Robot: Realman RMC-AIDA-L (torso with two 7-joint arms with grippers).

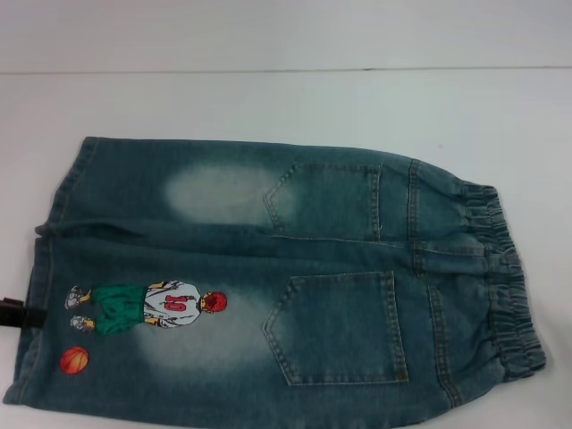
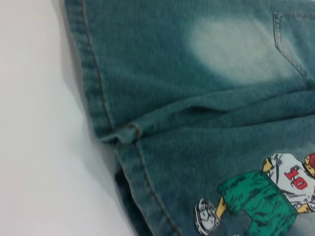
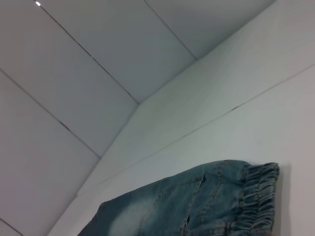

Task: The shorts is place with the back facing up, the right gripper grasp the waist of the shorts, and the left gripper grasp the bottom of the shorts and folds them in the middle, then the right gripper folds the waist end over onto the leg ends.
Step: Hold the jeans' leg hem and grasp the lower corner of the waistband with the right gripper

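The left gripper (image 1: 16, 313) shows only as a dark tip at the left edge of the head view, just beside the bottom of the shorts (image 1: 43, 268); whether it is open or closed cannot be told. Its wrist camera looks closely down on the stitched hems (image 2: 101, 98) where the two legs meet. The right gripper is in no picture (its wrist camera sees the waist of the shorts (image 3: 258, 196) from low beside it, with the wall behind).

The shorts (image 1: 268, 286) lie spread flat, back up, on the white tabletop (image 1: 268, 98), leg ends toward its left edge, the gathered waistband (image 1: 505, 286) toward its right. The embroidered player (image 1: 147, 306) and orange ball (image 1: 75, 359) sit on the nearer leg.
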